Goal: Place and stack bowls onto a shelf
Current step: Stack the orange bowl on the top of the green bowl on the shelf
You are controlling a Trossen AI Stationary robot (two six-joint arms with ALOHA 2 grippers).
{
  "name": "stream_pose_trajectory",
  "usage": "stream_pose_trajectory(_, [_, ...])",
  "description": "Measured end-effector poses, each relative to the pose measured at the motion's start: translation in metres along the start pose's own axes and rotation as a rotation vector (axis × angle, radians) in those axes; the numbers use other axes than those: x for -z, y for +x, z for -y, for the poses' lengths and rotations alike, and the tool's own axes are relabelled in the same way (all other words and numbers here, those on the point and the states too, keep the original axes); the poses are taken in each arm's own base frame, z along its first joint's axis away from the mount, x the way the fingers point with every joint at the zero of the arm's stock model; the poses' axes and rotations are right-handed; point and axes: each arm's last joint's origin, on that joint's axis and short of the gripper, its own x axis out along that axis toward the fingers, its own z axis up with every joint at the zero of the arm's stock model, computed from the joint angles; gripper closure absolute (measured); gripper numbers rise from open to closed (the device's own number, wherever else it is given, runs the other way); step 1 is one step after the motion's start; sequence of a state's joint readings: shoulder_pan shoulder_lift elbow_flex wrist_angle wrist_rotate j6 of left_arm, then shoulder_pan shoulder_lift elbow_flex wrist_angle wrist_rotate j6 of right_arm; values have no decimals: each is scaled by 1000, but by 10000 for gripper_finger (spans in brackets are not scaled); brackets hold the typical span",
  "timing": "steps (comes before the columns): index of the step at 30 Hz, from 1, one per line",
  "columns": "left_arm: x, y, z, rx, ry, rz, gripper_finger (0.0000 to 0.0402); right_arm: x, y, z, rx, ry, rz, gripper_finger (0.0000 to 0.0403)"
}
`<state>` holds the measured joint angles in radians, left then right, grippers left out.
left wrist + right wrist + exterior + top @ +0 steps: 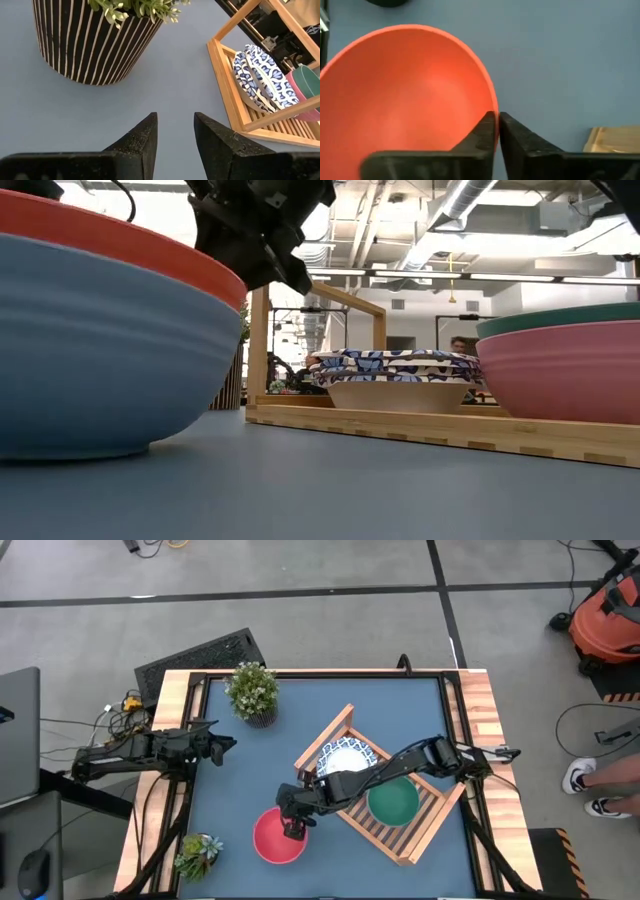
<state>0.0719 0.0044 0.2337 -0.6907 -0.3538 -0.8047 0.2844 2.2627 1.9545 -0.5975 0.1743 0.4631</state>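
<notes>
- My right gripper (496,131) pinches the red bowl (278,836) rim; bowl sits on the table beside the shelf (415,840).
- Left gripper (175,135) open, idle near the plant (251,690).
- Risk: thin rim grip slips, or the blue bowl (100,350) underneath lifts too.

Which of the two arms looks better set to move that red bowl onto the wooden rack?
The right. Its gripper already pinches the red bowl's rim, beside the shelf. The left gripper waits open near a potted plant.

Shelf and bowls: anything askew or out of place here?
The shelf sits rotated diagonally to the table edges. One stack is off it: the red bowl nested in a light blue bowl, right gripper pinching its rim. No spills or damage.
</notes>
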Motion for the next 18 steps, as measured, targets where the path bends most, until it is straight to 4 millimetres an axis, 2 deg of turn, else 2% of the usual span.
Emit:
stream_pose_trajectory(2, [0, 0, 0, 0, 0, 0, 289, 0, 0, 0, -5, 0, 0, 381])
stream_pose_trajectory(5, [0, 0, 0, 0, 0, 0, 289, 0, 0, 0, -4, -1, -2, 383])
stream_pose_trajectory(14, [0, 0, 0, 0, 0, 0, 289, 0, 0, 0, -10, 14, -5, 270])
stream_pose_trajectory(18, [0, 0, 0, 0, -1, 0, 289, -1, 0, 2, -7, 30, -5, 236])
